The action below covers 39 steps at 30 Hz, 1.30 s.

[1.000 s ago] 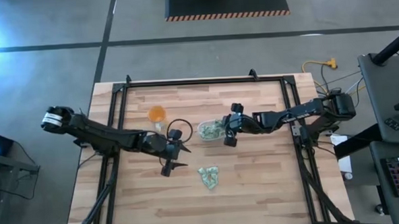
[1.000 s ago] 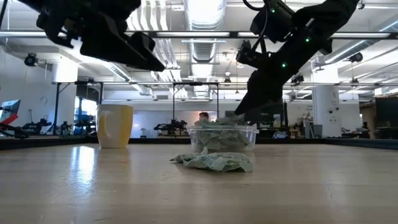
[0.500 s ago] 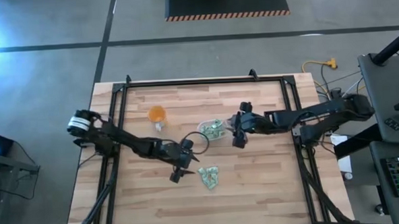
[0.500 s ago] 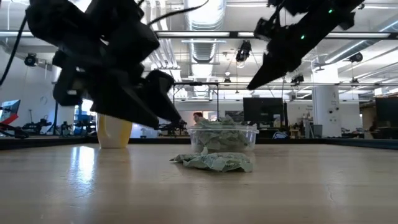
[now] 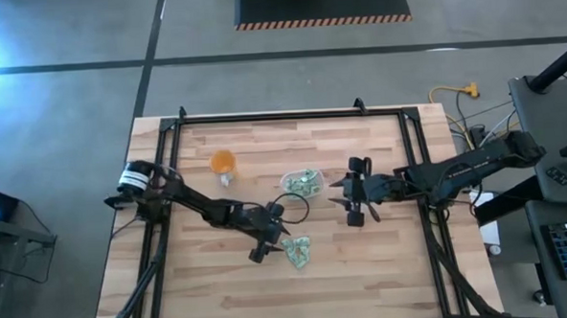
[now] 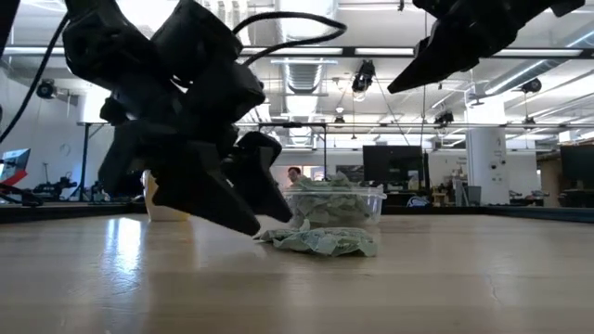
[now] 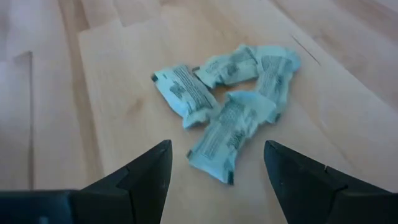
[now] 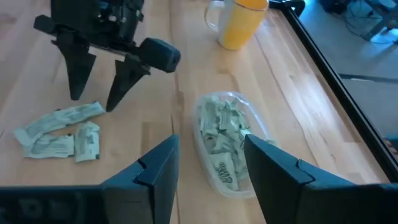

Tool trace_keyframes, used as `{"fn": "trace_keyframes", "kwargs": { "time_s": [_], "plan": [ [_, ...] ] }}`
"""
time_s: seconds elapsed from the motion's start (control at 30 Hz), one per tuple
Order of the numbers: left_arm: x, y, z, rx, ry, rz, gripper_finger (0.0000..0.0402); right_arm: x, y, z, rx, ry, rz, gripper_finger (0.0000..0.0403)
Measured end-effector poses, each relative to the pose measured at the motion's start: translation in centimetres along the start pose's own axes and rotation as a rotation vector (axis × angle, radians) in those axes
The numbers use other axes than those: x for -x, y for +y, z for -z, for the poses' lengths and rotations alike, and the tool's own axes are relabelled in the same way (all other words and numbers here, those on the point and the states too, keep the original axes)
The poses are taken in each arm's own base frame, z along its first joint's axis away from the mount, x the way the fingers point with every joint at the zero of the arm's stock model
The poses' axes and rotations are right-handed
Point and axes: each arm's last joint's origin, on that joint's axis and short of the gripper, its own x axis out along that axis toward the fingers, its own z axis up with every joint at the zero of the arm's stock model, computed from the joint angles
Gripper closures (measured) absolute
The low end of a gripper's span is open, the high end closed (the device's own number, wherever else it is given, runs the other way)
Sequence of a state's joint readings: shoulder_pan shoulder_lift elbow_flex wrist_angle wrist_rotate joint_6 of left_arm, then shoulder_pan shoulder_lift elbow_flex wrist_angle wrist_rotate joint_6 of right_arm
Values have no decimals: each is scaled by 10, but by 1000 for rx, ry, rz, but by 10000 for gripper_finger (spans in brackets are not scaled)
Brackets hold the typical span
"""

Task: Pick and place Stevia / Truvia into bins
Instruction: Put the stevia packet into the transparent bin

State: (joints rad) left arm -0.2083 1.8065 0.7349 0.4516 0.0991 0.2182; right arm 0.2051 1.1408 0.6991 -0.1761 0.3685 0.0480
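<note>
Overhead, the left gripper (image 5: 271, 246) sits just beside the loose packets (image 5: 297, 251) on the bench (image 5: 365, 280), while the right gripper (image 5: 355, 205) hangs near the clear tub (image 5: 302, 184), which already holds many packets. The likely slip, as I judge it, is the left jaws closing on several overlapping packets at once, or pushing the little heap along the wood instead of pinching one. Both sets of jaws stand wide and empty.

From bench level, the left gripper (image 6: 243, 199) is low over the wood, its tips at the edge of the packet heap (image 6: 320, 241); whether they touch paper cannot be told. The tub (image 6: 332, 206) stands right behind the heap, so a careless sweep could nudge it. The right gripper (image 6: 436, 60) is high above, clear of everything.

Through the left wrist camera, the spread fingers (image 7: 146, 174) frame the nearest packet (image 7: 227, 134), holding nothing; the packets overlap, which invites a double pick.

Through the right wrist camera, the fingers (image 8: 155, 168) are apart and empty above the filled tub (image 8: 224, 146); a yellow mug (image 8: 242, 22) stands beyond.
</note>
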Motion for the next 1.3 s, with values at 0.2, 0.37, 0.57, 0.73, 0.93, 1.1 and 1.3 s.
{"fn": "trace_keyframes", "kwargs": {
  "time_s": [0.2, 0.37, 0.57, 0.73, 0.93, 1.1, 1.3],
  "plan": [
    [-9, 3, 2, 9, 11, 11, 175, -1, 2, 1, 7, 10, -5, 232],
    [-10, 5, 4, 19, 23, 16, 218, -1, 2, 2, 8, 16, -5, 232],
    [-10, 5, 3, 18, 38, 23, 302, -2, 2, 2, 5, 16, -6, 232],
    [-6, 6, 1, 11, 56, 16, 387, -2, 2, 2, 5, 16, -7, 232],
    [14, 8, -13, 3, 65, -34, 393, -2, 2, 2, 6, 17, -9, 232],
    [32, 15, -28, -63, 40, -210, 399, -3, 3, 6, -13, 30, -15, 232],
    [45, 35, -37, -147, 71, -550, 400, -12, 6, 15, -5, 73, -12, 232]
  ]
}}
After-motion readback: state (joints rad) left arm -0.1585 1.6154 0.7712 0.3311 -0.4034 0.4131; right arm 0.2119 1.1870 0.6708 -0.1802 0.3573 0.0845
